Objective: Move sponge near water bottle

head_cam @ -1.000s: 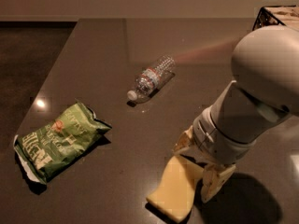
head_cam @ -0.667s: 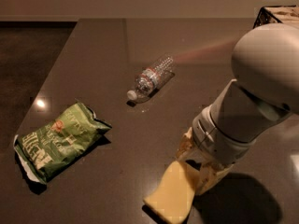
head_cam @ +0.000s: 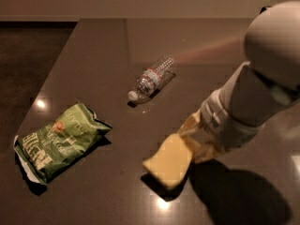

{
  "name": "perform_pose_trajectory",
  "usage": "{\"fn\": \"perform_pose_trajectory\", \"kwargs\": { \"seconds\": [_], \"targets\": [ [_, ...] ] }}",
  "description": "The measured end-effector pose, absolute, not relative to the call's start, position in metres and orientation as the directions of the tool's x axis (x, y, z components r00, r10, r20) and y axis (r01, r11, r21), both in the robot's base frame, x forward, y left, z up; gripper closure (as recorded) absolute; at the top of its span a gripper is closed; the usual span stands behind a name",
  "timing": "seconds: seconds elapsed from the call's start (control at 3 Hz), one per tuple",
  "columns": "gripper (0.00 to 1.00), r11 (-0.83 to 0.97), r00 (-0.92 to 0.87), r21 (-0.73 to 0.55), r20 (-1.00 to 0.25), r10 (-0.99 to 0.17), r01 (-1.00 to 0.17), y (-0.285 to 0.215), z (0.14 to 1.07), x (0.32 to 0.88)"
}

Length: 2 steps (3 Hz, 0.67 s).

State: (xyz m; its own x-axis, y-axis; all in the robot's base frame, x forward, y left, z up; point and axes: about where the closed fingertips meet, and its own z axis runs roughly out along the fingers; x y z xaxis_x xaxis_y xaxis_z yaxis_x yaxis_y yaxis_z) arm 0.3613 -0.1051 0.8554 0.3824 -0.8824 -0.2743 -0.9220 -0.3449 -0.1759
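Sponge [head_cam: 168, 167] pinched in fingers [head_cam: 191, 124], tilted, lower right, water bottle [head_cam: 152, 78] beyond

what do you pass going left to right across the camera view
green crinkled chip bag → clear ribbed plastic water bottle → cream hand at lower right, shut on the pale yellow soft sponge (sponge overlaps bottle and hand sideways, so unplaced)

Bare tabletop [head_cam: 174, 110] between gripper [head_cam: 191, 143], sponge [head_cam: 168, 166] and bottle [head_cam: 151, 80]
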Motion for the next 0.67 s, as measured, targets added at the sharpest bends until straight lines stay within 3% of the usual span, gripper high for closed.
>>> {"fn": "perform_pose_trajectory", "kwargs": {
  "seconds": [0.67],
  "targets": [
    [1.00, 0.001, 0.085, -0.293, -0.280, -0.956, -0.956, -0.160, 0.925, 0.448]
  ]
}}
